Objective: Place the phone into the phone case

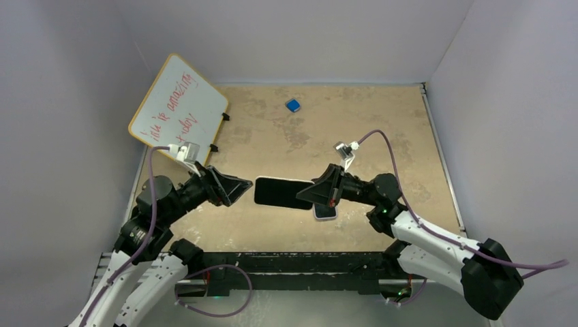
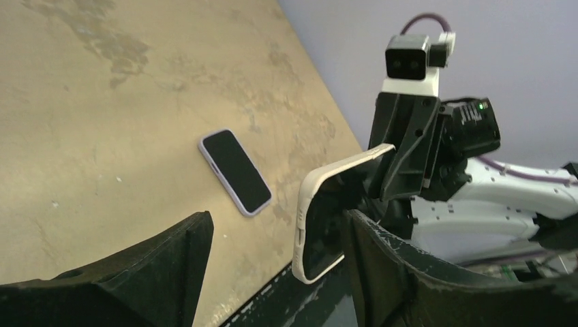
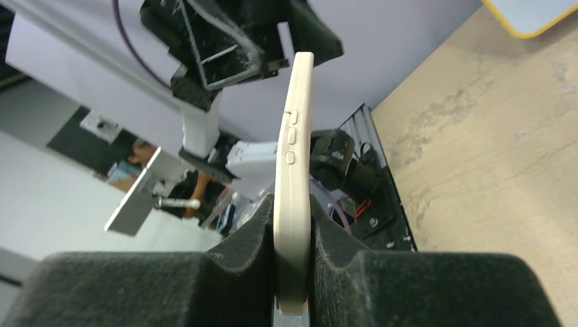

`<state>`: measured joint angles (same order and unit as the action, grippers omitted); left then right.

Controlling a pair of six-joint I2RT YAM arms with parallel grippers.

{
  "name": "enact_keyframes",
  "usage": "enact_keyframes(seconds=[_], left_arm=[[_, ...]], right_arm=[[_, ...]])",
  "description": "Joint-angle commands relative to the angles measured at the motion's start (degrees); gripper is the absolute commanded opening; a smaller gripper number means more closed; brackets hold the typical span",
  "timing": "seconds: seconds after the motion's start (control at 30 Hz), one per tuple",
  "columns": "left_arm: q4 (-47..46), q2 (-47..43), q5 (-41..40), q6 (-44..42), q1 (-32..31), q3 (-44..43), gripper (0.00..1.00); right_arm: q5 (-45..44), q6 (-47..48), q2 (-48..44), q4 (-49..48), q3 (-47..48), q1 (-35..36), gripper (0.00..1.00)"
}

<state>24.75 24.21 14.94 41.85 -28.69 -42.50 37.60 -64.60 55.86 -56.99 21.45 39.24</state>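
Observation:
My right gripper [image 1: 315,193] is shut on one end of the cream phone case [image 1: 283,193] and holds it above the table, dark inner face up. In the right wrist view the case [image 3: 293,170] stands edge-on between the pads, at the gripper [image 3: 293,211]. The phone [image 1: 326,212], with a dark screen and pale lilac rim, lies flat on the table under the right gripper. It also shows in the left wrist view [image 2: 235,172]. My left gripper [image 1: 244,187] is open and empty. In its view [image 2: 276,225] the case's free end [image 2: 320,225] sits just beside its right finger.
A whiteboard [image 1: 178,109] with red writing leans at the back left. A small blue object [image 1: 293,105] lies at the back of the tan table [image 1: 382,136]. The black front rail [image 1: 293,262] runs along the near edge. Grey walls close in three sides.

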Motion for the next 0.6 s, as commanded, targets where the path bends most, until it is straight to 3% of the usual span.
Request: enact_keyframes(seconds=[0.0,0.3,0.57], left_arm=[[-3.9,1.0,11.6,-1.1,-0.1,0.2,0.69],[-16.0,1.2,26.6,3.8,-0.1,5.0,0.52],[-15.6,1.9,30.1,3.2,-0.1,3.5,0.57]], right_arm=[[8.3,2.5,-2.2,0.1,2.7,-0.5,0.0],[11.7,-2.4,-1.6,-6.6,1.9,-0.6,0.0],[14.1,-6.0,-2.3,-11.8,2.9,-1.5,0.0]])
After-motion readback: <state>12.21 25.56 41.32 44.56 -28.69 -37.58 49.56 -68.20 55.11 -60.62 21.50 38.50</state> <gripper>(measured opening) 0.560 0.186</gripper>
